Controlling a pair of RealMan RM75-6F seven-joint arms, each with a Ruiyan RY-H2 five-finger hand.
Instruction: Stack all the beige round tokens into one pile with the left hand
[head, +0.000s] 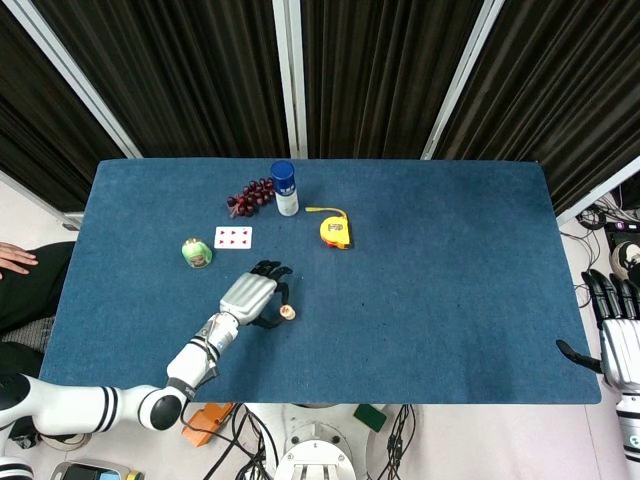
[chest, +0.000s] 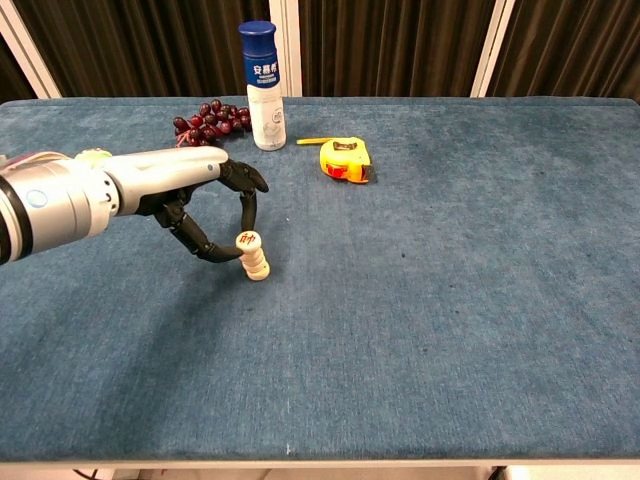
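Beige tokens (chest: 256, 258), blue table (chest: 450, 250), yellow tape measure (chest: 343, 159), dark-red grapes (chest: 205, 117), blue-capped white bottle (chest: 262, 85).

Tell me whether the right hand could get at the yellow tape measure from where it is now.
Probably not easily. The right hand hangs off the table's far right edge, well away from the tape measure. Nothing blocks the way across the blue table.

The left robot hand (head: 252, 299) reaches over the blue worktop (head: 430, 270), its dark fingers (head: 274, 290) curved around a small beige token pile (head: 287, 313) at their tips. Behind it lie a playing card (head: 233, 237), a green jar (head: 196, 252), dark grapes (head: 250, 196), a blue-capped bottle (head: 285, 188) and a yellow tape measure (head: 335, 231). The right robot hand (head: 618, 335) hangs off the worktop's far right edge, fingers apart.
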